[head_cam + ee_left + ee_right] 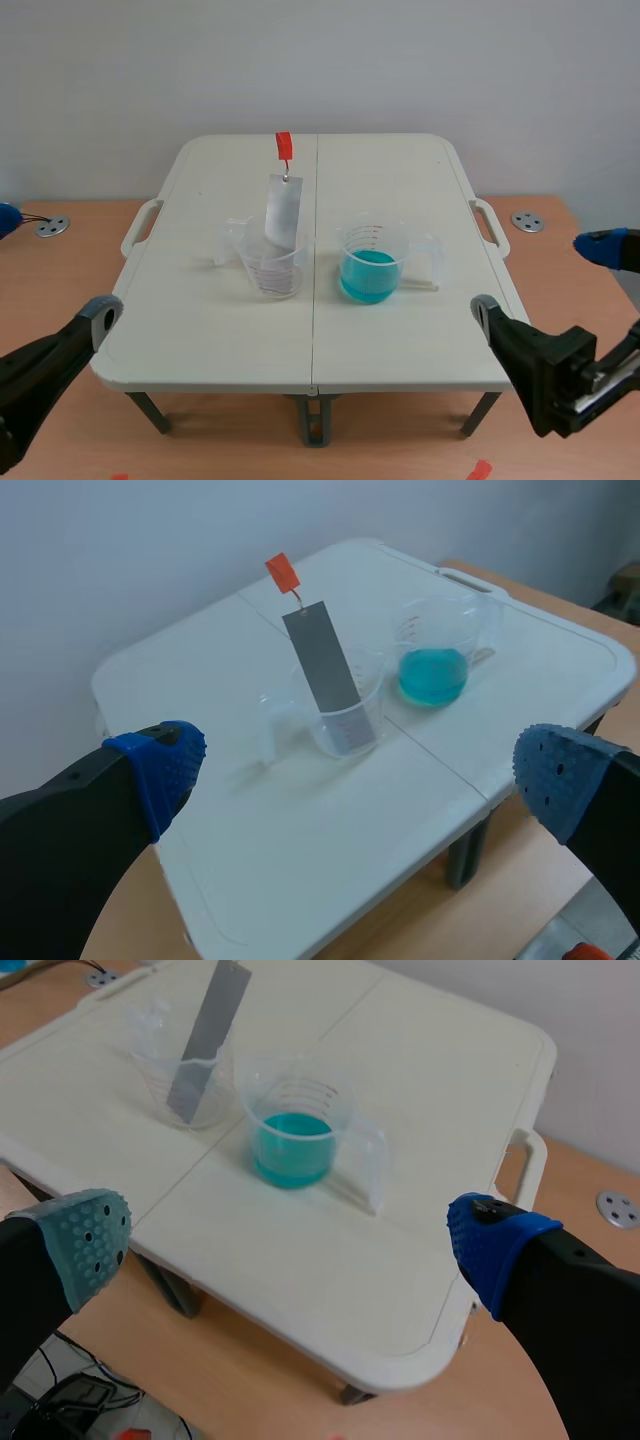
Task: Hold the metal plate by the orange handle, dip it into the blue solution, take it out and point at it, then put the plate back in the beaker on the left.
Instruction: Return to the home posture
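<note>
A grey metal plate (282,210) with an orange handle (284,146) leans upright in the clear left beaker (272,262) on the white folding table (200,330). To its right stands a beaker of blue solution (372,266). In the left wrist view the plate (322,658), its handle (282,572) and its beaker (342,718) lie well ahead of my open left gripper (350,770), with the blue beaker (433,660) farther off. My open right gripper (290,1230) hangs before the blue beaker (292,1132); the plate (208,1040) stands beyond. Both grippers hold nothing.
The small white table sits on a wooden surface (400,440). Round metal discs (52,226) (527,221) lie on the wood at either side. In the scene view both arms stay low at the table's front corners, left (50,365) and right (545,370).
</note>
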### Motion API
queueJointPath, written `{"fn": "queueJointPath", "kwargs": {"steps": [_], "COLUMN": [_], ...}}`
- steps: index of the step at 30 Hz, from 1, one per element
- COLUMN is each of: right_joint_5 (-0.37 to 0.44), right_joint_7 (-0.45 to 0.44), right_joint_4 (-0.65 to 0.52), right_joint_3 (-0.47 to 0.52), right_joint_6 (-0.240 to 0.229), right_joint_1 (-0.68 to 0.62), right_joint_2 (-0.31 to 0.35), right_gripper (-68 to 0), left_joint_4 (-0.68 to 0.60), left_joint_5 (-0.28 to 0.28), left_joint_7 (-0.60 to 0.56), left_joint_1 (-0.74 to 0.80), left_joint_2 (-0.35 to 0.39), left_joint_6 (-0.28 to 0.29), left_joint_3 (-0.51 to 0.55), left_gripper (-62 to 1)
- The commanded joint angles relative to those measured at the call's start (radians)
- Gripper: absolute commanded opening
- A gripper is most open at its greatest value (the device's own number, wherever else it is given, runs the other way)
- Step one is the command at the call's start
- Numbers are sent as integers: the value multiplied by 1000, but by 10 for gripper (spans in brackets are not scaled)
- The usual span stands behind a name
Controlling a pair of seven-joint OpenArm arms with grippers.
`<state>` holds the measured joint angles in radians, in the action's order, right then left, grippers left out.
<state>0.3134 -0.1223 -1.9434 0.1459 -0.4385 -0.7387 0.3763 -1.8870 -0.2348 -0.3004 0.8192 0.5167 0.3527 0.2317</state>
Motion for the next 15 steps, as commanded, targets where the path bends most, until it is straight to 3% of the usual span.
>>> {"fn": "queueJointPath", "kwargs": {"steps": [1,15], "right_joint_5": [2,-8], "right_joint_7": [-14,-11], "right_joint_4": [-28,-30], "right_joint_3": [8,12], "right_joint_6": [0,1], "right_joint_1": [-5,-56], "right_joint_2": [-5,-22], "right_gripper": [-12,-12], "left_joint_4": [-6,-6], "left_joint_5": [-3,-4], "left_joint_7": [11,109], "left_joint_1": [-20,-47], "left_joint_2": [-10,-10], "left_joint_6": [-4,2], "left_joint_3": [-19,-86], "left_gripper": [14,14]}}
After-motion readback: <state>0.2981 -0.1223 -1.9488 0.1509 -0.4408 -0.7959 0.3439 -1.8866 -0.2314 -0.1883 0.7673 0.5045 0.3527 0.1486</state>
